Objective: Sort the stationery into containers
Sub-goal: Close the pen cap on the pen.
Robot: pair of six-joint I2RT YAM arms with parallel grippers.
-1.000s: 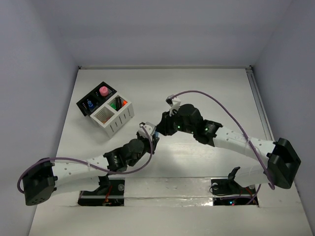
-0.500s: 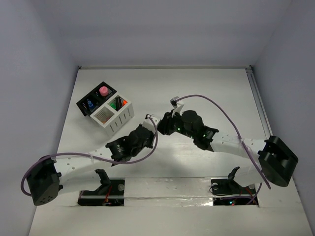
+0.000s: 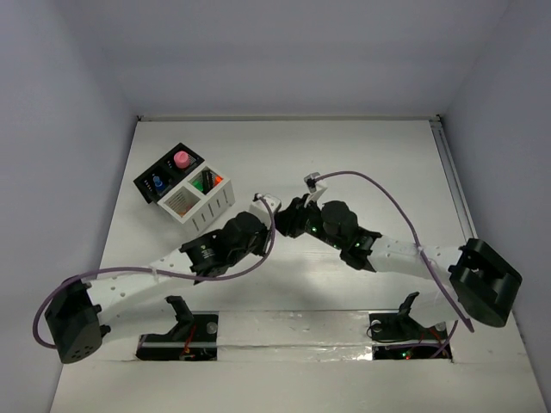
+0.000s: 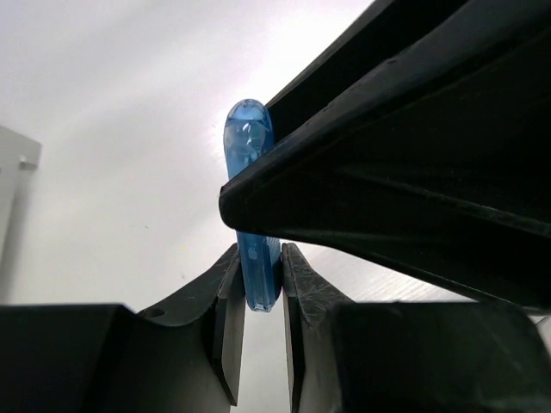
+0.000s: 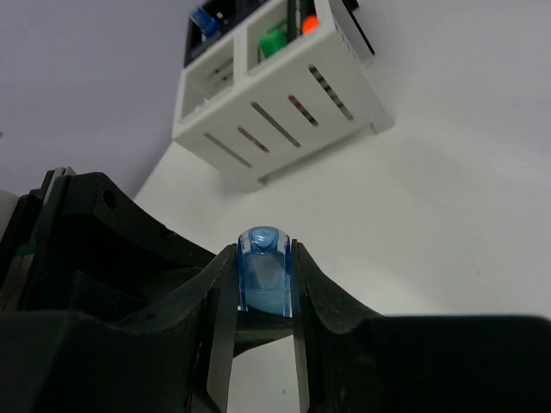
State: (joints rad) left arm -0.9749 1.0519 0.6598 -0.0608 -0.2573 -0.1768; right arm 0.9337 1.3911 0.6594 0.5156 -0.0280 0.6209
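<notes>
Overhead, you are watching the left tool (image 3: 269, 212) and the right tool (image 3: 291, 218) meeting tip to tip above the middle of the worktop (image 3: 362, 155). They are hanging near the white box (image 3: 213, 209), which is sitting joined to the black box (image 3: 151, 175). Through the left wrist, your left tool is pinching the lower end of a clear blue pen (image 4: 248, 146), its fingers almost together. Through the right wrist, your right tool is clamping the pen's rounded end, its fingers standing only as far apart as the barrel is wide.

White table (image 3: 344, 155), pale grey walls (image 3: 284, 60)
</notes>
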